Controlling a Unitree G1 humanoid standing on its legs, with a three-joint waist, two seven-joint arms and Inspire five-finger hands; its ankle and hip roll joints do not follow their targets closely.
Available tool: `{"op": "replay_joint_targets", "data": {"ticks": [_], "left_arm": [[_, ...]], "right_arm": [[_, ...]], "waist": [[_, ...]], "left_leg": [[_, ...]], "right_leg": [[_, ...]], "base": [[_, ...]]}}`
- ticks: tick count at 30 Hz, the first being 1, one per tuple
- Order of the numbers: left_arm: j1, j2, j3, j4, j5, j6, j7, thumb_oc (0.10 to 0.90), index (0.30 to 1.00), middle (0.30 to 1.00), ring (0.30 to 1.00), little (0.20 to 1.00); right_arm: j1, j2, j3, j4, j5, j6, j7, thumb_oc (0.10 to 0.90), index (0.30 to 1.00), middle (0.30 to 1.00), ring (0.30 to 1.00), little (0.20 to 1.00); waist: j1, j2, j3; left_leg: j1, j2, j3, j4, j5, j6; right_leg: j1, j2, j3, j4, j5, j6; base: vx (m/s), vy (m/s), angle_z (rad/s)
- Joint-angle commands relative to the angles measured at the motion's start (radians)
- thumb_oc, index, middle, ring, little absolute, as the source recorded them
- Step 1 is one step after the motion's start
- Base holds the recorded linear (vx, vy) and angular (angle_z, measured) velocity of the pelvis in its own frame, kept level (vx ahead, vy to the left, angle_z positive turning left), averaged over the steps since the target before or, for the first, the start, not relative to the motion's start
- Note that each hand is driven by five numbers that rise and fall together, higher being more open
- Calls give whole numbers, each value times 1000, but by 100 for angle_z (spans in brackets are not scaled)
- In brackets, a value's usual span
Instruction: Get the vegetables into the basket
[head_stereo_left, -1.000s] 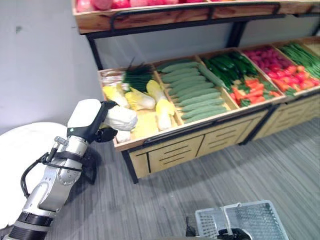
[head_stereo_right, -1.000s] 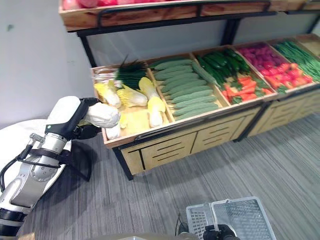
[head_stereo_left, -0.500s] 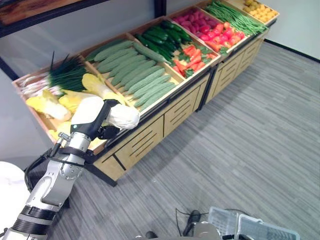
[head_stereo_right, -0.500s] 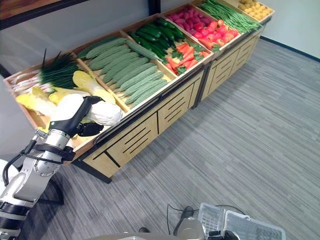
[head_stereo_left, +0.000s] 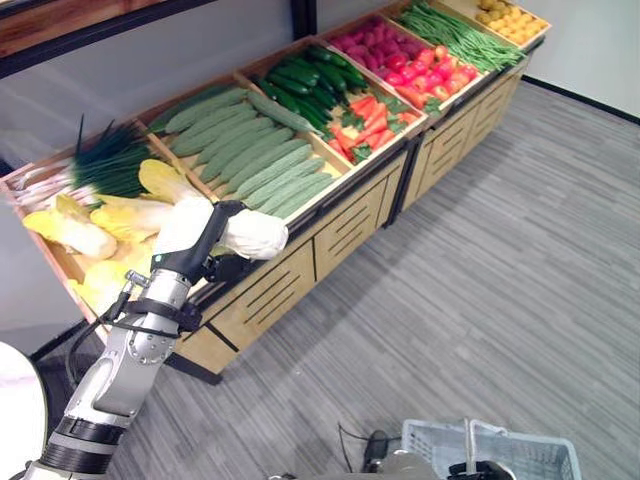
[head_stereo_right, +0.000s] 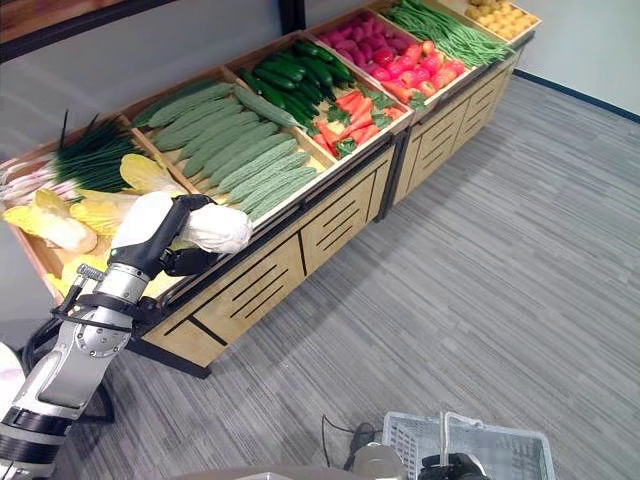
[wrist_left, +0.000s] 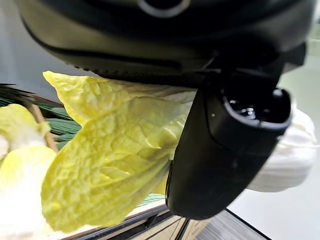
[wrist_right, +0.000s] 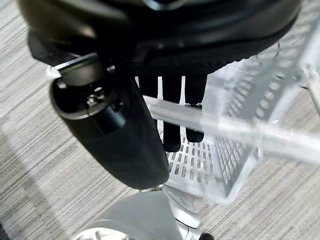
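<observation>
Item: cabbage (head_stereo_left: 255, 235), which I am gripping in my left hand (head_stereo_left: 205, 240); right hand (wrist_right: 165, 107) hooking basket (head_stereo_left: 500, 462) handle at 5 o'clock. Risk: loose leaves slipping during transfer.

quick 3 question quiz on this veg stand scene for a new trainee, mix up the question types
1. True or false: the left hand is shut on a napa cabbage.
2. What does the right hand grip? A) a cucumber B) the handle of the basket C) nothing
3. Fill in: beside the cabbages in the stand, the next compartment holds pale green ____.

Key: 1 true; 2 B; 3 bitter melons.
</observation>
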Motion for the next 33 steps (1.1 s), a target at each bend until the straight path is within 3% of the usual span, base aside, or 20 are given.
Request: {"op": "replay_joint_targets", "data": {"ticks": [1, 4, 5, 10, 12, 17, 19, 20, 21, 23, 25, 29, 33], "left_arm": [[-86, 58, 94, -113, -29, -49, 70, 400, 300, 300, 300, 300], [-77, 64, 114, -116, -9, -52, 91, 400, 300, 300, 300, 300], [-66, 71, 128, -117, -4, -52, 98, 400, 300, 300, 300, 300], [-39, 90, 152, -166, 0, -59, 73, 400, 300, 300, 300, 300], [-59, 114, 146, -165, 1, -55, 77, 400, 300, 300, 300, 300], [-91, 129, 130, -158, 5, -54, 81, 400, 300, 300, 300, 300], [-94, 131, 129, -157, 5, -54, 86, 400, 300, 300, 300, 300], [-87, 136, 138, -157, 3, -54, 89, 400, 300, 300, 300, 300], [-79, 144, 145, -161, 1, -53, 91, 400, 300, 300, 300, 300], [-78, 146, 142, -170, -8, -49, 90, 400, 300, 300, 300, 300], [-61, 140, 149, -156, -9, -37, 85, 400, 300, 300, 300, 300], [-20, 134, 174, -138, -14, -33, 84, 400, 300, 300, 300, 300], [39, 109, 201, -118, -30, -32, 81, 400, 300, 300, 300, 300]], "right_arm": [[-55, -31, 18, -8, 17, -45, -7, 400, 300, 300, 300, 300], [-73, -38, 19, -20, 15, -46, -9, 400, 300, 300, 300, 300], [-79, -37, 18, -21, 18, -47, -6, 400, 300, 300, 300, 300], [-63, -16, -22, -23, 55, -49, -11, 400, 300, 300, 300, 300], [-63, 5, -9, -24, 51, -47, -5, 400, 300, 300, 300, 300], [-72, 7, 4, -35, 31, -43, -1, 400, 300, 300, 300, 300], [-81, 5, 10, -45, 25, -45, -1, 400, 300, 300, 300, 300], [-91, 10, 17, -53, 25, -47, 2, 400, 300, 300, 300, 300], [-91, 16, 23, -61, 26, -48, 3, 400, 300, 300, 300, 300], [-81, 18, 36, -80, 23, -52, 3, 400, 300, 300, 300, 300], [-77, 20, 43, -91, 15, -53, 2, 400, 300, 300, 300, 300], [-83, 21, 45, -90, 6, -51, 2, 400, 300, 300, 300, 300], [-93, 15, 58, -117, 0, -55, 4, 400, 300, 300, 300, 300]], "waist": [[21, -15, -14], [36, -27, -1], [33, -26, -2], [19, -5, 1], [14, 3, 12], [2, 12, 29], [-4, 17, 42], [-5, 28, 48], [-3, 40, 54], [-7, 52, 46], [7, 45, 25], [28, 33, 3], [46, 11, -10]], "left_leg": [[-32, -70, -196, -98, -36, -8], [-76, -98, -324, -135, -38, 22], [-76, -102, -341, -111, -65, 38], [-35, -132, -272, -130, -94, 84], [-3, -160, -203, -142, -117, 121], [1, -185, -145, -146, -135, 148], [-2, -189, -96, -141, -146, 158], [0, -177, -70, -151, -148, 154], [-4, -159, -43, -161, -129, 151], [0, -148, -29, -195, -108, 144], [6, -144, 1, -217, -103, 134], [11, -135, 41, -241, -85, 126], [5, -122, 61, -254, -53, 104]], "right_leg": [[71, 4, 78, -92, -1, 113], [34, -13, 126, -72, 26, 112], [21, -12, 159, -52, 14, 112], [17, -33, 228, -25, 39, 137], [-13, -48, 308, -15, 81, 163], [-57, -63, 369, -20, 158, 193], [-85, -72, 383, -28, 216, 223], [-101, -77, 368, -39, 247, 247], [-118, -91, 321, -27, 237, 240], [-86, -108, 248, 23, 163, 214], [-20, -117, 169, 32, 114, 205], [12, -110, 122, 14, 117, 208], [37, -79, 119, -34, 75, 196]], "base": [[30, 94, -54], [-17, 131, -44], [61, 185, -82], [73, 334, -89], [-9, 469, -77], [-61, 235, -57], [-86, 164, -85], [-134, 149, -114], [-113, 100, -130], [-63, 5, -127], [13, -73, -59], [-1, -132, -48], [-21, -235, -34]]}}
